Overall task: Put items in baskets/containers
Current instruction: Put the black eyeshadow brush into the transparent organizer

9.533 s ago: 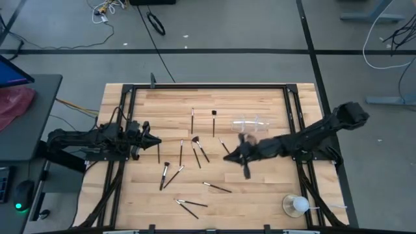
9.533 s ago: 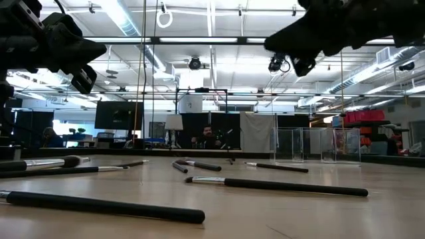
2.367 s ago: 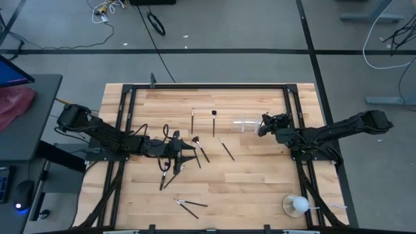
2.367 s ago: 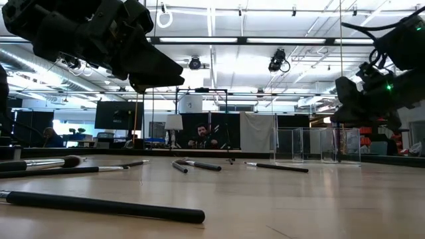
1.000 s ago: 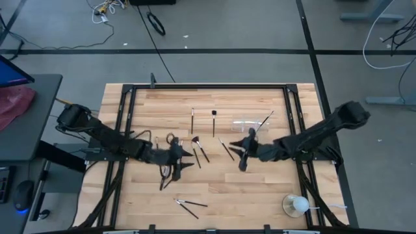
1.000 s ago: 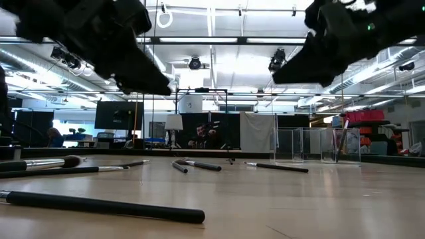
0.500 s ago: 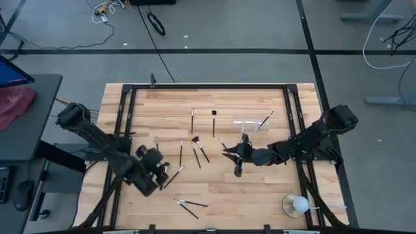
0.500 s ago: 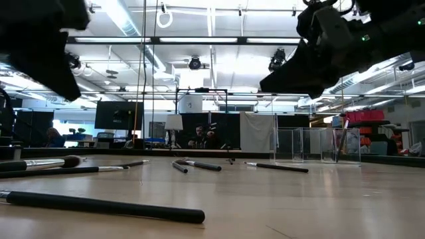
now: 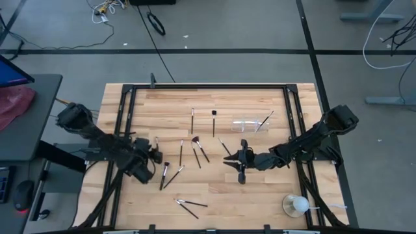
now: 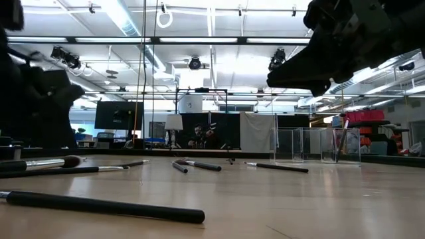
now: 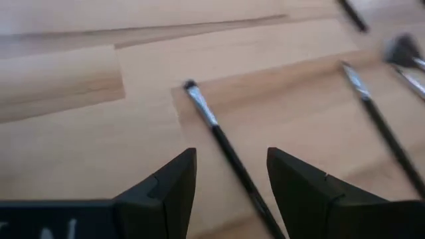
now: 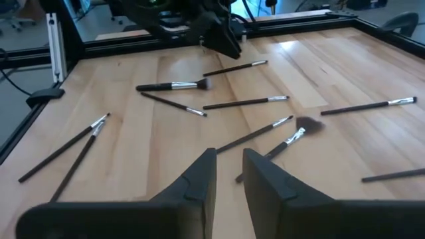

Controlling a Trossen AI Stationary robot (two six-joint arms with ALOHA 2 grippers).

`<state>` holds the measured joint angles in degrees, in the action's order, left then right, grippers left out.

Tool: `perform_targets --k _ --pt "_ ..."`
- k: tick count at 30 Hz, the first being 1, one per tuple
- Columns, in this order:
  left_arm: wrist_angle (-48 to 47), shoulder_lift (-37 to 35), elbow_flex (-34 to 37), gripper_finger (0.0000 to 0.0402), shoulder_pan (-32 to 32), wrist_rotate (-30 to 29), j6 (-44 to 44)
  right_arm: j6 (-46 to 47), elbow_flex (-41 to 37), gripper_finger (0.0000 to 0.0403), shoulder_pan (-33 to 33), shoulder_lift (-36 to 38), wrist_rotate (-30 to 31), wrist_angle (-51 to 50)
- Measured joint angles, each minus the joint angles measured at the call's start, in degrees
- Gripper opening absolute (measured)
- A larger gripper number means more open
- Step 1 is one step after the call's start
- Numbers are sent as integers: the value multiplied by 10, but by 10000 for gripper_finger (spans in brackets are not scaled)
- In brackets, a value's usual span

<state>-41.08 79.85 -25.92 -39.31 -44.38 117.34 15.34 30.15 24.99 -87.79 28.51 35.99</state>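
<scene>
Several thin dark makeup brushes [image 9: 195, 151] lie flat on the wooden table [image 9: 260, 188]. The clear tray [image 9: 247, 123] stands at the far right, with one brush [image 9: 264, 121] leaning out over its rim. My left gripper [image 9: 157, 155] hovers open at the table's left. Its fingers [image 11: 172, 179] stand on either side of a silver-ferruled brush [image 11: 222, 143] lying below them. My right gripper [image 9: 231, 161] hangs above mid-table beside a brush [image 9: 224, 147]. A narrow gap [image 12: 229, 159] shows between its fingers, with nothing in it.
A round clear cup with a white ball [image 9: 296, 205] stands at the near right corner. Two crossed brushes [image 9: 187, 206] lie near the front edge. A black frame [image 9: 208, 86] rims the table. Bare wood lies between my right gripper and the cup.
My left gripper has swung away from the middle brushes toward the table's left edge, dipping toward the near edge on the way, and now hovers over the leftmost brush. My right gripper has moved from beside the tray toward the near edge and a little left. One brush has moved from near the front of the table into the clear tray.
</scene>
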Motion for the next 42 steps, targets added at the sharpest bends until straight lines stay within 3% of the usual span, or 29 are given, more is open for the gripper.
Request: perform_targets --k 5,11,28,34,42 --pt "118 -1 46 218 38 -7 -68 -2 0 75 -1 0 2 0" --pt "138 -1 49 237 62 -4 -128 -2 0 75 -1 0 9 9" --pt "147 -1 49 90 67 46 -323 5 0 75 -1 0 8 15" --pt "153 -2 55 17 66 55 -356 4 0 75 0 0 8 15" --pt "180 -1 77 12 44 21 -355 2 0 75 0 0 8 11"
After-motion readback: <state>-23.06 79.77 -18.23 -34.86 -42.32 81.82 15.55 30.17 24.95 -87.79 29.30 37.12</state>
